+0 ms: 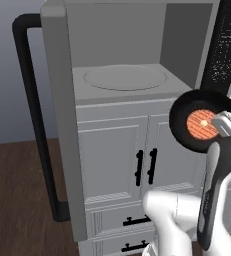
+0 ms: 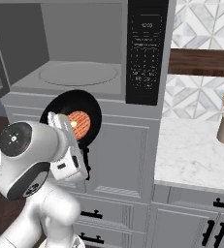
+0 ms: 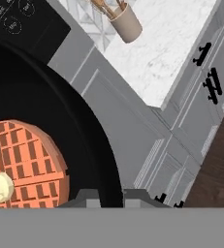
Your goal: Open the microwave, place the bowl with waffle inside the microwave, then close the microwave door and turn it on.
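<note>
**Bowl in transit, door open, three steps left**

Gripper (image 1: 226, 123) is clamping the rim of the bowl (image 1: 203, 119), waffle (image 1: 202, 124) sitting inside, bowl tilting toward the cameras. It's hanging in front of the cabinets, below the cavity of the microwave (image 1: 122, 80). Microwave door (image 1: 57, 125) is standing wide open. Remaining: placing the bowl on the turntable (image 2: 78, 73), closing, starting.
</note>
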Robot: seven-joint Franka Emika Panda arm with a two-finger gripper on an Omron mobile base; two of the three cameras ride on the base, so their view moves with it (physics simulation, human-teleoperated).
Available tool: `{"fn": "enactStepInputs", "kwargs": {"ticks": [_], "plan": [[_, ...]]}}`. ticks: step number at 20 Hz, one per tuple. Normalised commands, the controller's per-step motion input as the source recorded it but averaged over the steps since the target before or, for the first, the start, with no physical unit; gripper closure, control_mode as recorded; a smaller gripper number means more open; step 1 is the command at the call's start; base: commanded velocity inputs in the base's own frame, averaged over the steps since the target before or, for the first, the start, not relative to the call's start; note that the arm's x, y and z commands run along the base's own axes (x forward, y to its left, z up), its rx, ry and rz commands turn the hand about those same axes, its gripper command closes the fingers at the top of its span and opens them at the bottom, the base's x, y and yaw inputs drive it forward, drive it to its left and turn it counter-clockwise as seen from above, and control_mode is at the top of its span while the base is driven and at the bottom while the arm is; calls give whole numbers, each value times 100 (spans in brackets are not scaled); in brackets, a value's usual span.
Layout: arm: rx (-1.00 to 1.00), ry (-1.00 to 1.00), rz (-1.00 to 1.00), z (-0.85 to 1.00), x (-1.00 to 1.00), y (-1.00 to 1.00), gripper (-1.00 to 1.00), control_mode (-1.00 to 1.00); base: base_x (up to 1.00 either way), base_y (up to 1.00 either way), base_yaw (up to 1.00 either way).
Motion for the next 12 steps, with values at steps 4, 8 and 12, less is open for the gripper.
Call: {"fn": "enactStepInputs", "kwargs": {"ticks": [4, 8, 12], "plan": [[0, 0, 19, 59, 0, 81, 100, -100, 0, 0, 0], [0, 0, 15, 59, 7, 80, 100, -100, 0, 0, 0], [0, 0, 1, 28, 34, 53, 100, -100, 0, 0, 0]]}}
